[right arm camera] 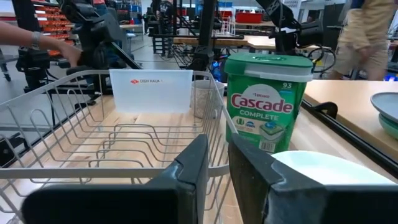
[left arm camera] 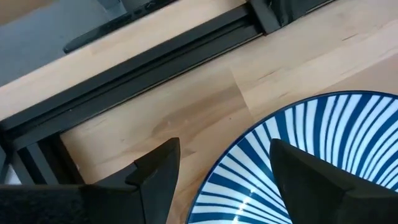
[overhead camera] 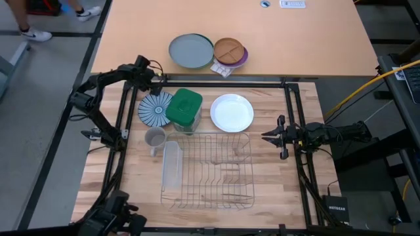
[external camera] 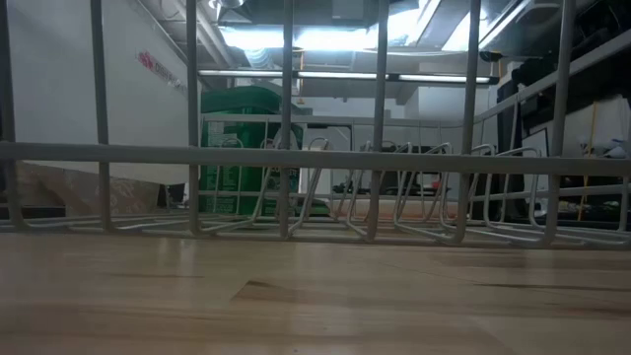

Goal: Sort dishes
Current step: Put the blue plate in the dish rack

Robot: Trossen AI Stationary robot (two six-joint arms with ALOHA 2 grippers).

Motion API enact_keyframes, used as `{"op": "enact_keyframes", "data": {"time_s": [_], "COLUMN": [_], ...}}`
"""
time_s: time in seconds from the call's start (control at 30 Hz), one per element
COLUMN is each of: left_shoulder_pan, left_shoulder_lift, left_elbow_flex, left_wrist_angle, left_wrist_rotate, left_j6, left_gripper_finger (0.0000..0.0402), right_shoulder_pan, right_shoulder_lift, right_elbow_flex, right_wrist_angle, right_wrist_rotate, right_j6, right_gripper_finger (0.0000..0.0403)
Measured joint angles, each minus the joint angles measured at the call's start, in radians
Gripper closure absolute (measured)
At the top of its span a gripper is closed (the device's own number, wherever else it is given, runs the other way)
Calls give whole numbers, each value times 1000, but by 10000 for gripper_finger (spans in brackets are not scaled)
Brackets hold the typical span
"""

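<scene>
Plates [overhead camera: 156, 109] sit on wood table [overhead camera: 275, 183]; left claw [left arm camera: 224, 168] open, right claw [right arm camera: 217, 168] closed.

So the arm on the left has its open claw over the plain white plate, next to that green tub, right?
Not quite. The left gripper, open, is over the blue-and-white striped plate, as the left wrist view shows. The white plate lies on the green tub's other side, seen from the high view.
</scene>
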Motion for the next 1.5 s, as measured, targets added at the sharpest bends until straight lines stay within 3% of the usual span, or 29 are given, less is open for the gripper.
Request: {"op": "enact_keyframes", "data": {"time_s": [0.33,0.9,1.23,1.5], "left_shoulder_pan": [-1,0,0,0], "left_shoulder_lift": [57,59,59,59], "left_elbow_flex": [1,0,0,0], "left_wrist_angle": [7,-241,-297,-317], "left_wrist_rotate": [14,194,212,352], "left_j6": [52,177,257,309], "left_gripper_finger": [164,166,229,282], "right_shoulder_pan": [0,0,0,0], "right_shoulder_lift": [0,0,0,0], "right_elbow_flex": [0,0,0,0], "right_wrist_angle": [0,0,0,0], "right_wrist_rotate": [0,-1,0,0], "right_j6": [0,0,0,0], "right_gripper_finger": [333,333,333,333]}}
